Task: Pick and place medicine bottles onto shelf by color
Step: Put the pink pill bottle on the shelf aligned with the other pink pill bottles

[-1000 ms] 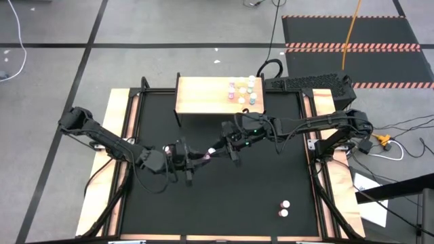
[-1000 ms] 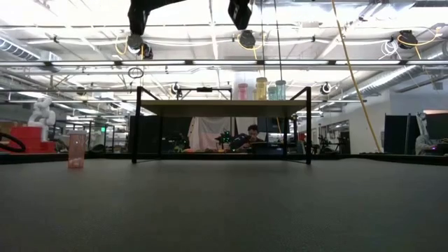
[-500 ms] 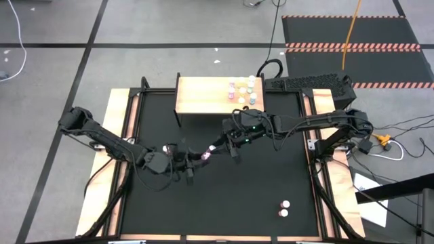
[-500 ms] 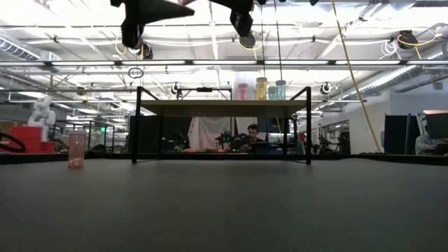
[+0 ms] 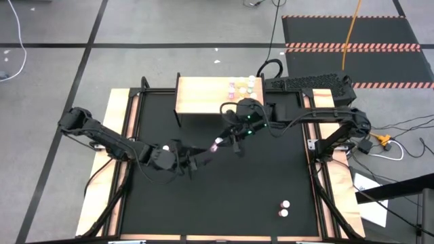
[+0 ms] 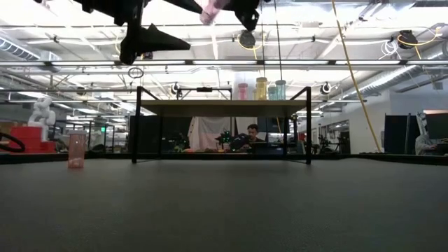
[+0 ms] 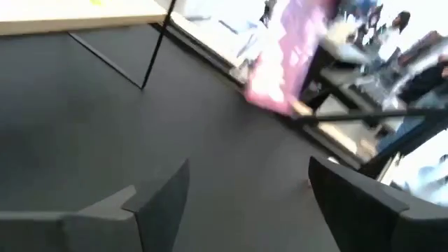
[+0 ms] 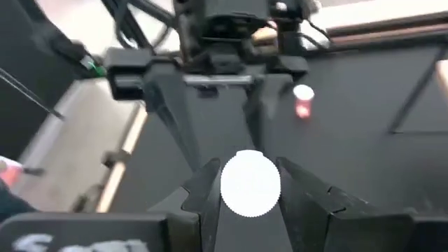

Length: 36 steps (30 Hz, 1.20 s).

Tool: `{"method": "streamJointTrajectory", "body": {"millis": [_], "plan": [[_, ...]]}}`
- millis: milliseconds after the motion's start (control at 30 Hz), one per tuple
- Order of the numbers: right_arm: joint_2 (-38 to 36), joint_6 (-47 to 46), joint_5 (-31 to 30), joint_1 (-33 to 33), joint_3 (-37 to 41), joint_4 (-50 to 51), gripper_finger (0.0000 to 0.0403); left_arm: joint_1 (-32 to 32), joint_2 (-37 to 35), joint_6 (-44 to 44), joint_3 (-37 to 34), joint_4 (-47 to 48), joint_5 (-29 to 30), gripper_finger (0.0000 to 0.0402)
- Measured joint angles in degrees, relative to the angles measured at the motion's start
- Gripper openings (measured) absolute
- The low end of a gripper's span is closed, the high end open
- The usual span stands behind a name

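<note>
right pincer above bench centre, clamped on pink bottle, white cap facing its wrist camera | left pincer at 8 o'clock of bottle, spread wide, empty, apart from bottle | shelf at 12, bottles at its right end | two bottles at 5 on bench

bright overhead light, blurred wrist views
</note>
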<state>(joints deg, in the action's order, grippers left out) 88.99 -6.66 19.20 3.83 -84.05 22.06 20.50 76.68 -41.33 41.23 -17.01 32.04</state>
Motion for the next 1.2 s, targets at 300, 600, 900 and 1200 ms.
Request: {"method": "streamJointTrajectory", "body": {"millis": [300,600,900,1200], "plan": [[0.87,15.20,-13.53,5.41,-7.23,18.47,0.0116,0.23,-0.02,-9.06,-0.02,12.64,-2.88,0.0277],[11.79,22.19,-17.92,14.02,-25.66,26.76,0.0116,0.03,0.01,-8.92,-0.02,9.65,-3.56,0.0249],[17.13,22.19,-18.06,18.14,-25.49,35.43,0.0116,1.05,0.01,-10.43,-0.02,9.47,-3.57,0.0234],[17.24,23.22,-19.41,20.00,-23.67,33.16,0.0116,0.13,0.01,-9.84,-0.02,9.61,-3.28,0.0234]]}}
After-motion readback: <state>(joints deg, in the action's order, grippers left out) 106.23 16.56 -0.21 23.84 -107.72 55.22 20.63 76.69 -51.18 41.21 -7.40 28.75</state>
